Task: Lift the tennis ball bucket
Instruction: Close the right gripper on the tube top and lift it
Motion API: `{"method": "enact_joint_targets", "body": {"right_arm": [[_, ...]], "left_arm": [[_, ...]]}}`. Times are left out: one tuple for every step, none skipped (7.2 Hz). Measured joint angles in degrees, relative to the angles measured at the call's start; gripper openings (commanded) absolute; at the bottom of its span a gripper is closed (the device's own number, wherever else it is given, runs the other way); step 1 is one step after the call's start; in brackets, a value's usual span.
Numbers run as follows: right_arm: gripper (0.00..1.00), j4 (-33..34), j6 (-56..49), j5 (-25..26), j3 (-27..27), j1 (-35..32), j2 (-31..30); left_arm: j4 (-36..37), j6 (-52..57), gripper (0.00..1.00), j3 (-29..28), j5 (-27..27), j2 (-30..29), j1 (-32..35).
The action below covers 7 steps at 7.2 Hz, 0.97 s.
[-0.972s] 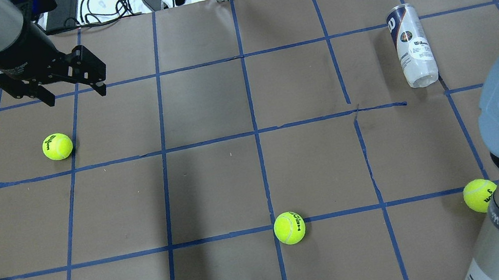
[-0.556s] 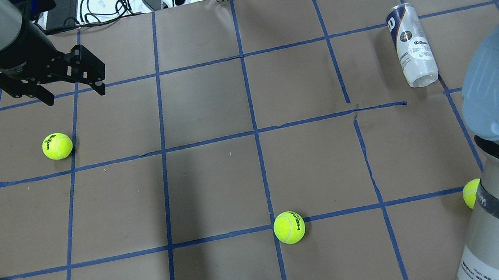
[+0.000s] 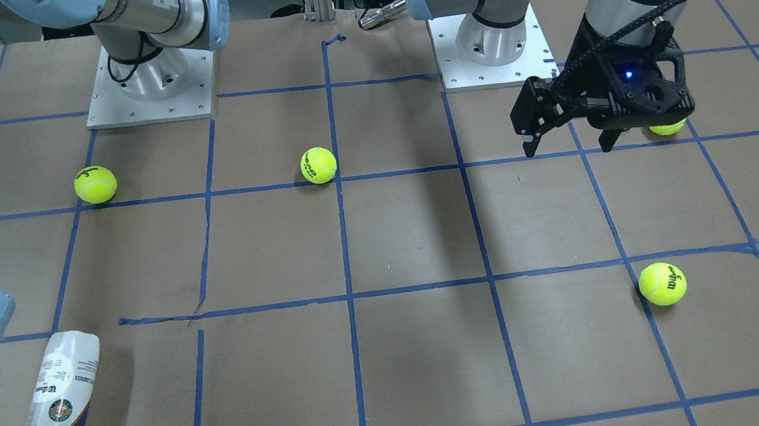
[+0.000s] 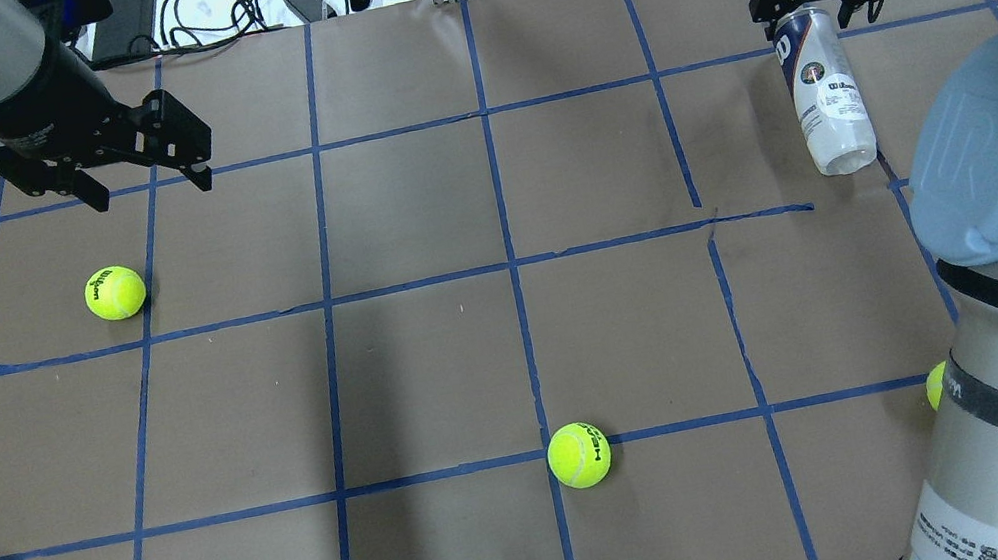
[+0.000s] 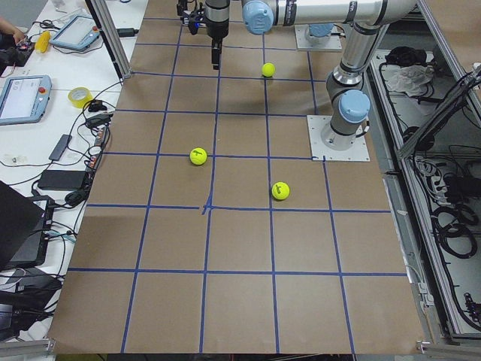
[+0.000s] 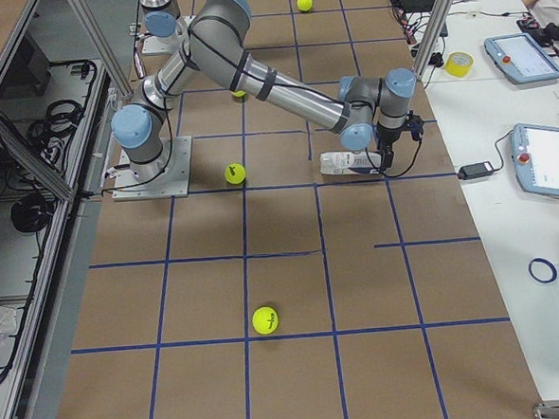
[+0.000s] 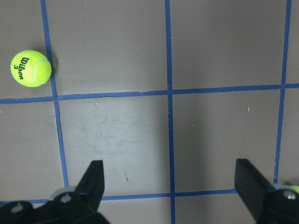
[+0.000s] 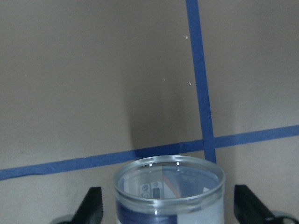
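- Now we've got the tennis ball bucket [image 4: 823, 96] lying on its side at the far right of the tabletop [image 4: 407, 214], its rim end between the wide-open jaws of the right gripper [image 4: 811, 10], which holds nothing.
- Meanwhile the left gripper [image 4: 154, 189] hangs spread wide and empty, well apart.
- We reckon it's light, smooth, thin-walled and ready to roll; squeeze gently just behind the stiff metal rim.

Fingers [image 8: 93, 205] of the right gripper [image 8: 168, 200] straddle the tennis ball bucket [image 8: 169, 186]; gaps on both sides.
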State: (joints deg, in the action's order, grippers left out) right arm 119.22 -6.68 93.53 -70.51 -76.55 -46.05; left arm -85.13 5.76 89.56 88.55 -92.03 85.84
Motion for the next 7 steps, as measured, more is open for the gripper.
{"method": "enact_joint_targets", "body": {"right_arm": [[1.00,0.4,0.0,-0.1,0.0,0.0,0.4],[0.95,0.6,-0.1,-0.3,-0.2,0.1,0.7],[0.84,0.7,-0.3,-0.5,-0.4,0.1,0.9],[0.75,0.7,-0.4,-0.6,-0.5,0.1,1.0],[0.63,0.9,-0.4,-0.6,-0.5,0.1,1.0],[0.58,1.4,-0.4,-0.6,-0.5,0.0,0.7],[0.58,1.4,-0.4,-0.8,-0.5,-0.6,-0.4]], "left_arm": [[0.0,0.0,1.00,0.0,0.0,0.1,0.0],[0.0,0.0,1.00,0.0,0.0,0.1,0.0],[0.0,0.0,1.00,0.0,0.0,0.1,0.0],[0.0,0.0,1.00,0.0,0.0,0.1,0.1],[0.0,0.0,1.00,0.0,0.0,0.1,0.1],[0.0,0.0,1.00,0.0,0.1,0.1,0.0],[0.0,0.0,1.00,0.1,0.1,0.1,-0.1]]}}
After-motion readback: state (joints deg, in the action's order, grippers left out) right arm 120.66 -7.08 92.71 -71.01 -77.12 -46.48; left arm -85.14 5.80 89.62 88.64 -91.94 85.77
